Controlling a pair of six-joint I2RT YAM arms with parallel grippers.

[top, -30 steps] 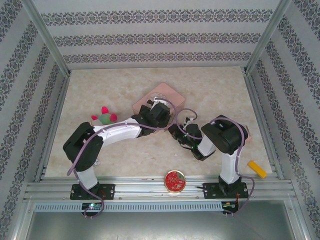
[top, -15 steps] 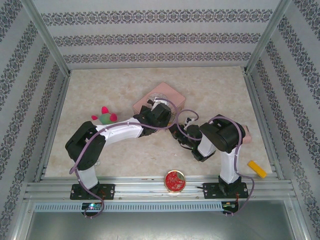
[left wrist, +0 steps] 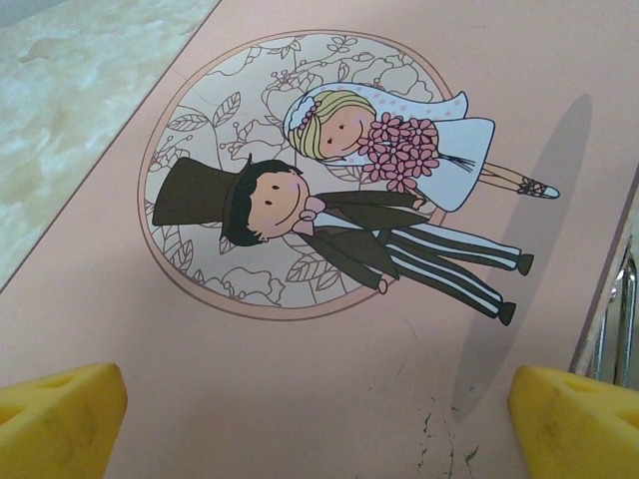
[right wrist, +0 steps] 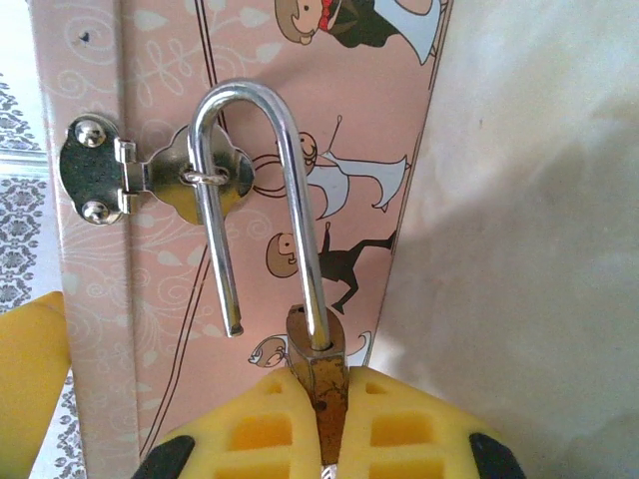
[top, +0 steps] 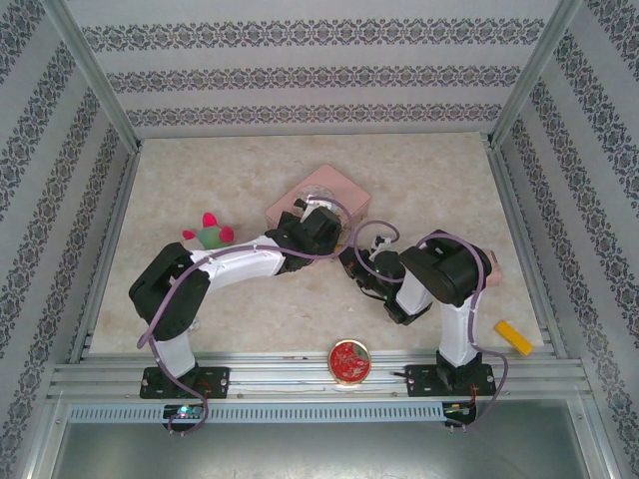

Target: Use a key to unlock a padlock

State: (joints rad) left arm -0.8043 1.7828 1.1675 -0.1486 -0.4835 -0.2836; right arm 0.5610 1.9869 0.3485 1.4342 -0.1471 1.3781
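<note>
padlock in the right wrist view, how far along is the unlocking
Done: the padlock looks unlocked, its shackle sprung free of the brass body at the short leg. In hand: the right pincer grips that body, and the left pincer stands open over the pink box lid. Left: the shackle hangs through the hasp ring, so slipping it off would be the only step remaining.

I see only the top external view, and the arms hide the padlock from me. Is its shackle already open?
Observer: Yes. In the right wrist view, one leg of the shackle is out of the padlock body.
Operator: Is it removed completely?
Observer: No. The shackle hangs through the hasp ring on the pink box.
Operator: What holds the padlock?
Observer: The right end effector, shut on the brass body.
</note>
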